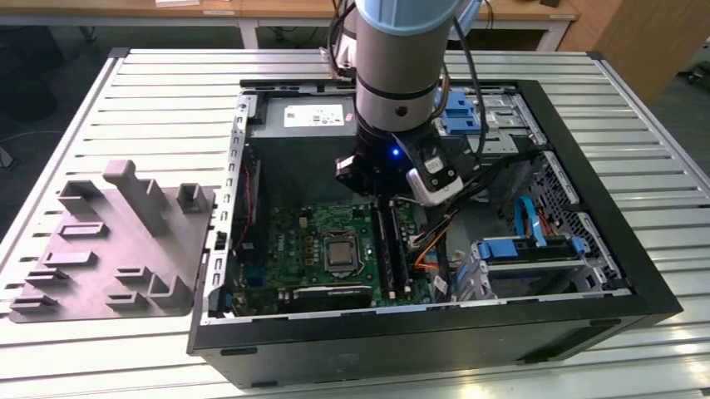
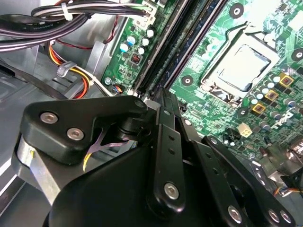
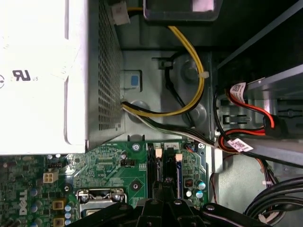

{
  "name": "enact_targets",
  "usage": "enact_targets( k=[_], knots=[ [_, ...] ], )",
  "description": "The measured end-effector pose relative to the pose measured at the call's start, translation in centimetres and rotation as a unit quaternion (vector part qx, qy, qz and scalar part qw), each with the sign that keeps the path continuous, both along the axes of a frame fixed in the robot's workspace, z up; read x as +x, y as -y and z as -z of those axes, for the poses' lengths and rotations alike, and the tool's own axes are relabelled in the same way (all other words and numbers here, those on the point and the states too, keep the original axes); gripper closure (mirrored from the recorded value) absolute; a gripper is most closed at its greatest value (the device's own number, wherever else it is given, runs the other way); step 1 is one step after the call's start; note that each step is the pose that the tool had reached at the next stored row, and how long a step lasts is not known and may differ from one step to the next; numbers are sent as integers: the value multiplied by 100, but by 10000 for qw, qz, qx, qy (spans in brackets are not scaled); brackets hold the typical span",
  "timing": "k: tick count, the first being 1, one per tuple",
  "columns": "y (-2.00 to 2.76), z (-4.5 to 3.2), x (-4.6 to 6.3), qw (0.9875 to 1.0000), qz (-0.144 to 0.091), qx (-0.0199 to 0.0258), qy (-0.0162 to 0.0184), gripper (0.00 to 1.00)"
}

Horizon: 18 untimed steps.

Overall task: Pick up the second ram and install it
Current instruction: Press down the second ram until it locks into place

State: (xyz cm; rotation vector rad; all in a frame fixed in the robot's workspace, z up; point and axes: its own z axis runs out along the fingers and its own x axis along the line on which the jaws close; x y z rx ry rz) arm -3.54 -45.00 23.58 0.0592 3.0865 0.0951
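Motherboard [image 1: 322,241] in case [image 1: 599,216] — tray [image 1: 111,249] beside.

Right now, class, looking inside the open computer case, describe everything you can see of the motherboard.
The motherboard is a green circuit board lying flat on the floor of the open black case. Near its middle sits a square processor socket with a silvery metal frame. Long dark memory slots run along one side, and small capacitors and yellow-capped parts dot the surface. The arm's black tool hangs directly over the slots; whether it touches them cannot be told.

grey arm [image 1: 388,58], black screwed pincer [image 2: 163,111] links.
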Motion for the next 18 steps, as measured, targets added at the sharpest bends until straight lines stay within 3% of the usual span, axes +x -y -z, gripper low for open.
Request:
enact_targets(
  k=[11, 18],
  knots=[
    [-67, 88, 0, 10000, 1, -1, 0, 90],
    [-68, 113, 0, 10000, 0, -1, 0, 90]
  ],
)
